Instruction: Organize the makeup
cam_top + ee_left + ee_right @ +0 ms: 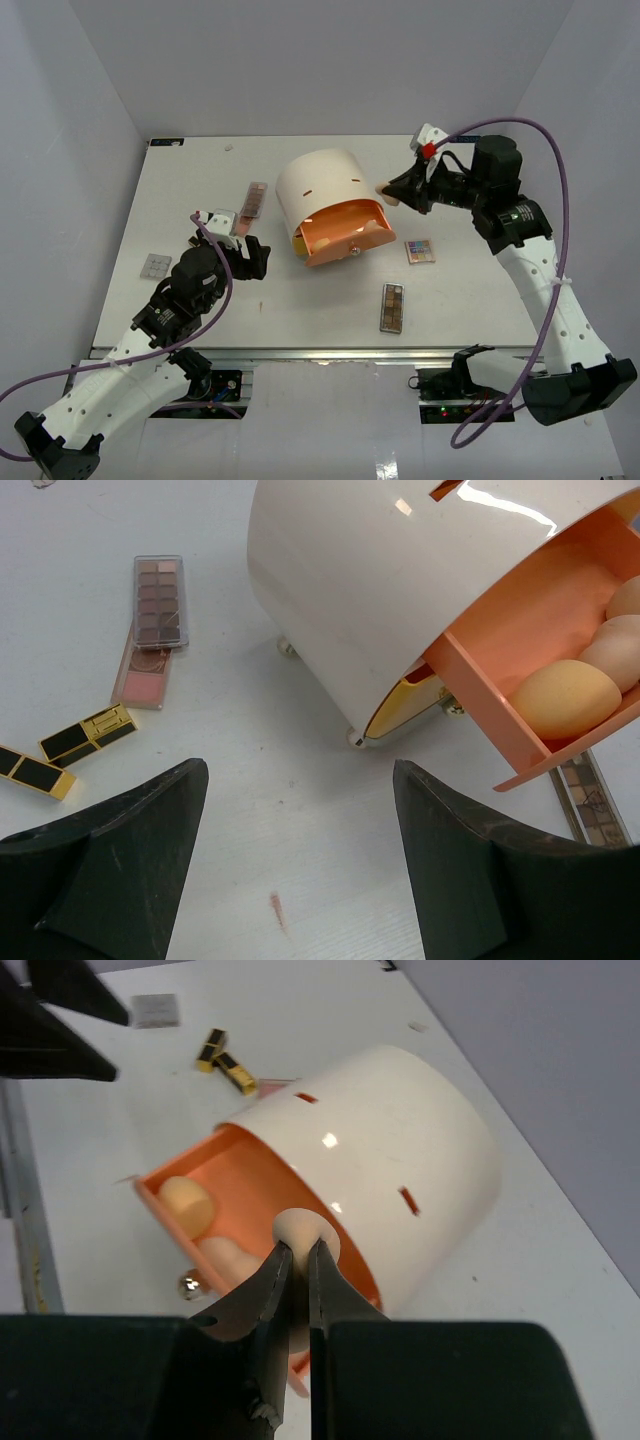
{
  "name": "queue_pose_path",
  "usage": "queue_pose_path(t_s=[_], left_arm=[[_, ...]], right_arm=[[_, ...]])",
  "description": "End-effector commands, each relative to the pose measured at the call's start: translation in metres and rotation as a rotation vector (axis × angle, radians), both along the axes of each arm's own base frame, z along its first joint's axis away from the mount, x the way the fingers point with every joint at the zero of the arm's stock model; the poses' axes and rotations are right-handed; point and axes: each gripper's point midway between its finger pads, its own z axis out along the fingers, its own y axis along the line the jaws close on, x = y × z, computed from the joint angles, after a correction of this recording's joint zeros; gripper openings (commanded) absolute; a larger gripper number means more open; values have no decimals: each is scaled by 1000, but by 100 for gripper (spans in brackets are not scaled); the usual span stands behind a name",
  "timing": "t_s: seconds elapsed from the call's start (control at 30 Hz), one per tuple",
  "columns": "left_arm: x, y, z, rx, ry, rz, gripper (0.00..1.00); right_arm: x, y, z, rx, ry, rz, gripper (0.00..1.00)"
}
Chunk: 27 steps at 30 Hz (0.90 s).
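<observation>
Sponge [303, 1228] sat pinched by its tip in my right fingers [265, 1285] by the open drawer [245, 1165], at its far right corner. My left fingers [120, 850] hung open over the desk [300, 810]. That thin grip could have let it slip and fall outside the drawer.

Table [480, 300]: white, flat
Centre: cream cylinder [320, 180] stood on small feet
Right of it: small colourful palette [420, 250] lay flat
Front: long brown palette [392, 307], apart from the rest
Left of it: brown palette [159, 601] overlapped a pink palette [140, 680]; two gold-and-black bars [88, 733] nearby
Far left: grey square [155, 265]
</observation>
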Motion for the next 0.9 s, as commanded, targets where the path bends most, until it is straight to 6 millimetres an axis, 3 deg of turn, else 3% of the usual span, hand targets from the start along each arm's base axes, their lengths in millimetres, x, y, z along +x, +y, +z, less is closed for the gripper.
queue_pose_path(t_s=[0.0, 0.1, 0.23, 0.4, 0.47, 0.57, 0.73, 0.87], left_arm=[[0, 0, 0, -1, -10, -8, 86], [0, 0, 1, -3, -13, -5, 85], [1, 1, 0, 0, -12, 1, 86], [2, 1, -3, 9, -3, 2, 86], [2, 0, -4, 13, -1, 2, 86], [3, -1, -6, 16, 4, -1, 86], [2, -1, -4, 11, -1, -6, 86], [2, -3, -4, 12, -5, -19, 86]], right_arm=[[-17, 40, -13, -87, -56, 180, 11], [-13, 56, -20, -142, -40, 225, 11], [-25, 82, -37, -206, -38, 307, 13], [-23, 93, -57, -262, -30, 316, 18], [-20, 95, -63, -278, -23, 311, 23], [-17, 102, -70, -299, -13, 308, 39], [-15, 101, -60, -296, -36, 287, 56], [-26, 101, -43, -260, -65, 320, 60]])
